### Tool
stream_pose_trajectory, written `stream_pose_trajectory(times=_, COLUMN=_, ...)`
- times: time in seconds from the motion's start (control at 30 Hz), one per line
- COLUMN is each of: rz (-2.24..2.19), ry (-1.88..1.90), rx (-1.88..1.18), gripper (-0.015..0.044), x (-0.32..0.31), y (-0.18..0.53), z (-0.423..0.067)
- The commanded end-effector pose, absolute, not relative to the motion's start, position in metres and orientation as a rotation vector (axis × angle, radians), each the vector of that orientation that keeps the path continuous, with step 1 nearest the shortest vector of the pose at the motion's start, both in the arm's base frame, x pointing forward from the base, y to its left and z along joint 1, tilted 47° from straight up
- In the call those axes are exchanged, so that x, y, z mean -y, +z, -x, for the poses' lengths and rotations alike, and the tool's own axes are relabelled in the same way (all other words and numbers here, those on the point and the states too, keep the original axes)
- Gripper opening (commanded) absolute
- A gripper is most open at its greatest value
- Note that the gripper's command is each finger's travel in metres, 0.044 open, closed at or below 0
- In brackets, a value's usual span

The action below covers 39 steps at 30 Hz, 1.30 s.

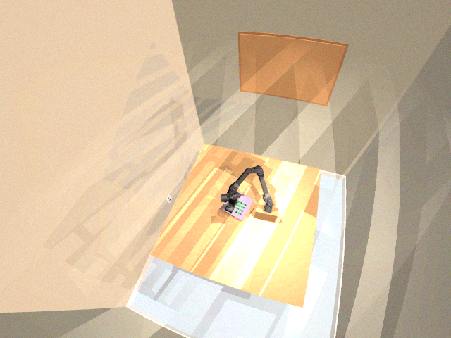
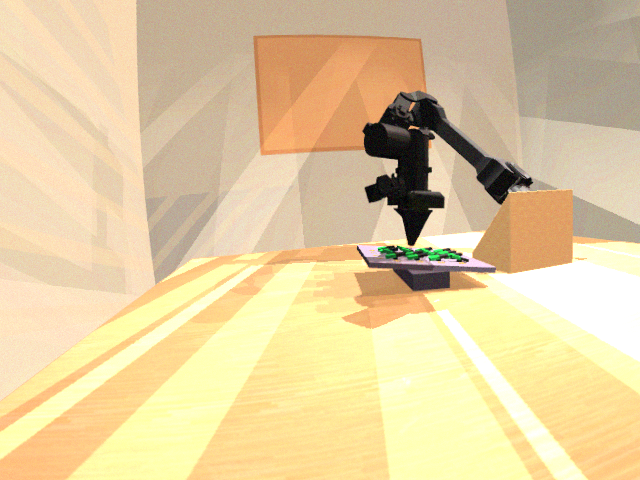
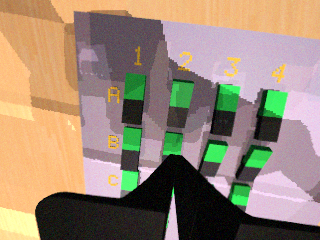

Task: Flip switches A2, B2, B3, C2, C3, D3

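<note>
The lilac panel (image 1: 249, 200) (image 2: 480, 266) (image 3: 200, 42) carries rows of green-and-black rocker switches. My gripper (image 2: 412, 243) (image 3: 174, 160) is shut and empty, pointing straight down with its tips low over the panel. In the wrist view the tips cover the near, black half of switch B2 (image 3: 173, 142); its green half shows. Contact cannot be told. Switches A2 (image 3: 180, 100) and B3 (image 3: 214, 156) are visible, beside A1 (image 3: 134, 97), A3 (image 3: 226, 107), A4 (image 3: 271, 114), B1 (image 3: 131, 146) and B4 (image 3: 255, 161). The fingers hide most of C2, C3 and row D.
A wooden block (image 1: 265, 216) (image 2: 540, 232) stands beside the panel, close to the arm's base. The panel rests on a dark pedestal (image 2: 431, 280) above the wooden table (image 1: 204, 251) (image 2: 310, 387). An orange board (image 1: 291, 65) (image 2: 320, 93) is in the background. Shadows cross the panel.
</note>
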<state>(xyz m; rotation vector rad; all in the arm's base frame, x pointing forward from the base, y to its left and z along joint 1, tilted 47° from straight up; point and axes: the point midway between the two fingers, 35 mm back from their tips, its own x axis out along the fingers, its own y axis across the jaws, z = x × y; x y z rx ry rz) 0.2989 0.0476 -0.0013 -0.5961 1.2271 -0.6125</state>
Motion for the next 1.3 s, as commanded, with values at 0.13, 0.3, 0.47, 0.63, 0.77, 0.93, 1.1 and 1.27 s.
stream_pose_trajectory(times=0.13, rz=0.592, ry=-0.590, rx=-1.194, gripper=0.0000, x=-0.085, y=0.032, z=-0.288)
stream_pose_trajectory(times=0.3, rz=0.594, ry=-0.591, rx=-1.194, gripper=0.0000, x=-0.064, y=0.053, z=-0.285)
stream_pose_trajectory(times=0.47, rz=0.590, ry=-0.598, rx=-1.210, gripper=0.0000, x=-0.046, y=0.039, z=-0.292)
stream_pose_trajectory(times=0.63, rz=0.588, ry=-0.602, rx=-1.217, gripper=0.0000, x=-0.038, y=0.031, z=-0.295)
stream_pose_trajectory(times=0.77, rz=0.589, ry=-0.602, rx=-1.216, gripper=0.0000, x=-0.031, y=0.025, z=-0.298)
stream_pose_trajectory(times=0.93, rz=0.589, ry=-0.602, rx=-1.216, gripper=0.0000, x=-0.028, y=0.023, z=-0.299)
stream_pose_trajectory(times=1.1, rz=0.589, ry=-0.602, rx=-1.216, gripper=0.0000, x=-0.023, y=0.017, z=-0.301)
stream_pose_trajectory(times=1.27, rz=0.589, ry=-0.602, rx=-1.216, gripper=0.0000, x=-0.021, y=0.016, z=-0.301)
